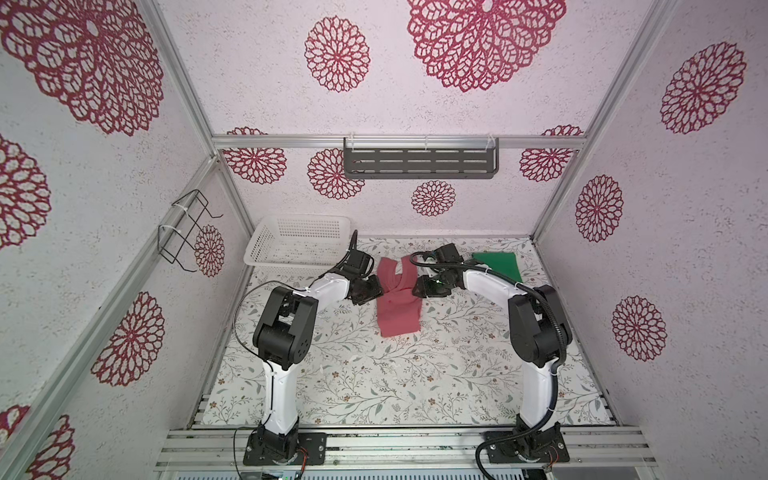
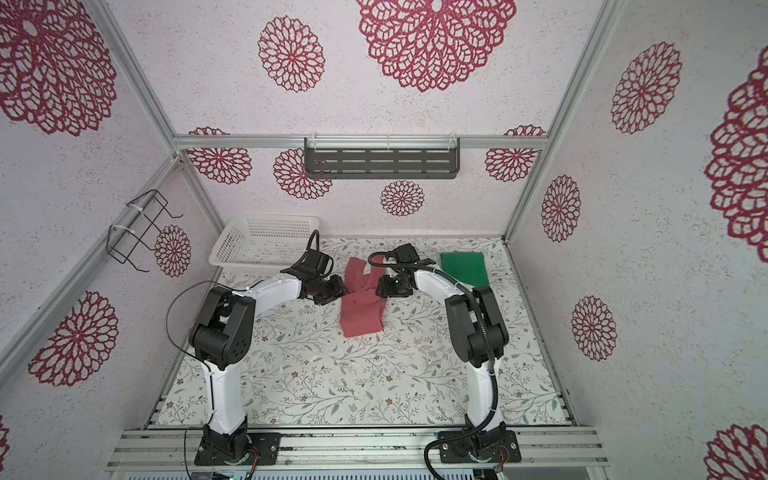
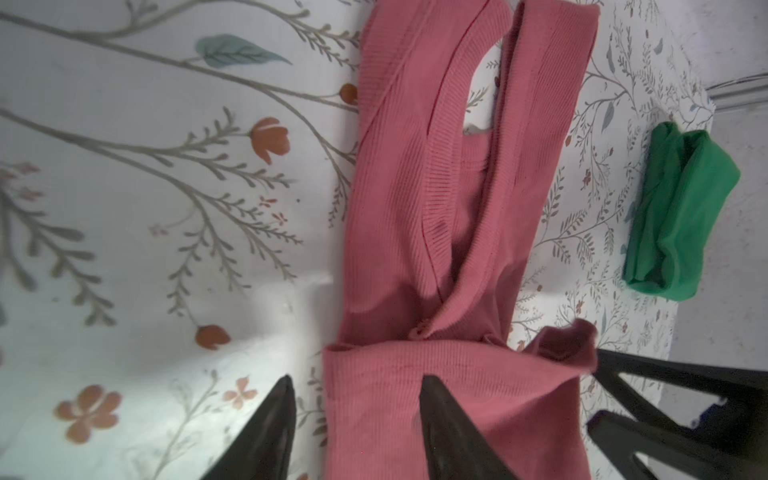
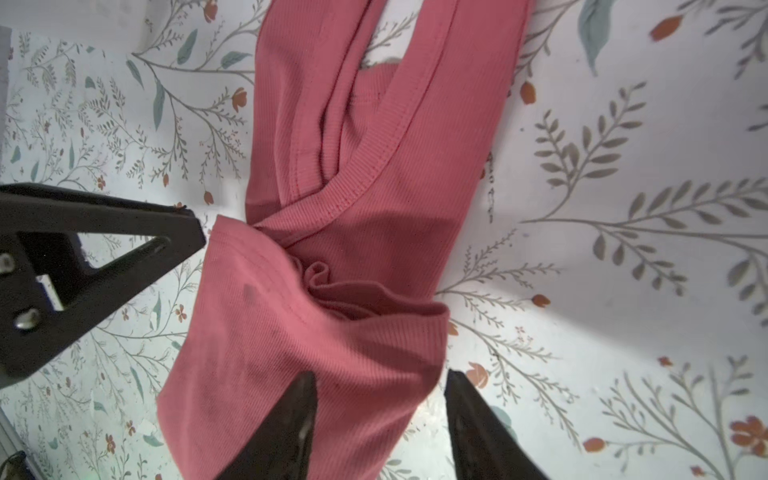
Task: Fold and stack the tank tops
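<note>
The rose-red tank top (image 1: 399,309) (image 2: 360,313) lies mid-table as a narrow strip, straps toward the back wall, with its lower part doubled up over the middle in a loose, raised flap (image 4: 332,332). The green tank top (image 1: 498,264) (image 2: 463,266) (image 3: 681,216) sits folded at the back right. My left gripper (image 1: 379,291) (image 3: 356,378) is open at the red top's left edge, one finger over cloth and one over the table. My right gripper (image 1: 417,286) (image 4: 381,374) is open at its right edge, likewise astride the hem. Neither holds cloth.
A white perforated basket (image 1: 299,245) (image 2: 262,245) stands at the back left, just behind the left wrist. A dark slotted shelf (image 1: 419,164) hangs on the back wall and a wire rack (image 1: 187,232) on the left wall. The floral tablecloth (image 1: 374,382) covers the table.
</note>
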Controlling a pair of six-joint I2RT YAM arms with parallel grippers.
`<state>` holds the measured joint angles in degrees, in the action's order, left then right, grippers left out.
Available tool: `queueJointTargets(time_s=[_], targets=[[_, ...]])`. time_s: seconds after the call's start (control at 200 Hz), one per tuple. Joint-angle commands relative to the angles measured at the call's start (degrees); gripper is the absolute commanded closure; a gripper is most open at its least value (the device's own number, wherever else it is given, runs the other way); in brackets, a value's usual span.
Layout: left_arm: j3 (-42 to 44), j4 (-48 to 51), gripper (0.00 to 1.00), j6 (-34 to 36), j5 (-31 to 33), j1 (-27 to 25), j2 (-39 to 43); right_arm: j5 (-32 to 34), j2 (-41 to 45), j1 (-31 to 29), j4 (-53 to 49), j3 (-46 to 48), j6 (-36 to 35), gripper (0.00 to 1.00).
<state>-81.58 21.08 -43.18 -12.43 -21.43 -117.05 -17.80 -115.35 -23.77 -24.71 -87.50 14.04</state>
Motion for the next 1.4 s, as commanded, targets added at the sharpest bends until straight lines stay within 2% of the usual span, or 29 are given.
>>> queueJointTargets(time_s=[0.0, 0.11, 0.19, 0.25, 0.31, 0.43, 0.505, 0.575, 0.756, 0.866, 1.181, 1.391], targets=[[-0.14, 1.69, 0.42, 2.27, 2.13, 0.32, 8.81, 3.39, 9.35, 1.25, 0.52, 2.32, -0.55, 0.35], [8.06, -1.12, 0.49, -1.54, 3.03, -2.55, 15.55, 0.34, 16.6, 0.41, 5.78, 12.99, 4.01, 0.45], [12.07, -3.5, 0.52, -5.07, 2.6, -6.06, 17.35, -4.16, 19.81, -1.39, 10.98, 20.06, 7.89, 0.59], [13.88, -5.46, 0.52, -7.09, 2.65, -8.3, 17.26, -6.44, 20.67, -3.1, 14.52, 23.46, 10.15, 0.64], [14.92, -7.22, 0.52, -8.58, 3.19, -9.62, 16.22, -7.7, 20.73, -4.12, 17.22, 25.73, 11.57, 0.62], [15.1, -9.75, 0.51, -10.17, 3.23, -10.97, 13.0, -9.04, 19.35, -4.65, 23.31, 28.89, 15.22, 0.44], [14.44, -9.58, 0.51, -10.26, 3.11, -11.46, 10.36, -9.88, 17.41, -5.68, 27.05, 30.15, 17.34, 0.42], [14.84, -9.52, 0.51, -10.17, 3.85, -11.59, 8.31, -8.35, 15.33, -6.58, 27.56, 30.41, 17.77, 0.47], [16.61, -9.5, 0.52, -9.83, 4.35, -11.44, 5.09, -3.5, 13.29, -6.55, 27.59, 33.57, 17.96, 0.77], [16.81, -8.59, 0.52, -8.87, 5.59, -11.26, 1.97, -1.14, 13.25, -6.55, 26.98, 35.36, 17.81, 0.88], [18.37, -4.44, 0.53, -7.44, 6.19, -12.33, 3.94, 0.55, 13.92, -7.2, 23.88, 38.81, 19.63, 0.93], [25.09, -0.31, 0.53, -8.02, 7.23, -14.34, 15.03, 1.1, 21.56, -12.12, 20.24, 43.67, 23.92, 0.92]])
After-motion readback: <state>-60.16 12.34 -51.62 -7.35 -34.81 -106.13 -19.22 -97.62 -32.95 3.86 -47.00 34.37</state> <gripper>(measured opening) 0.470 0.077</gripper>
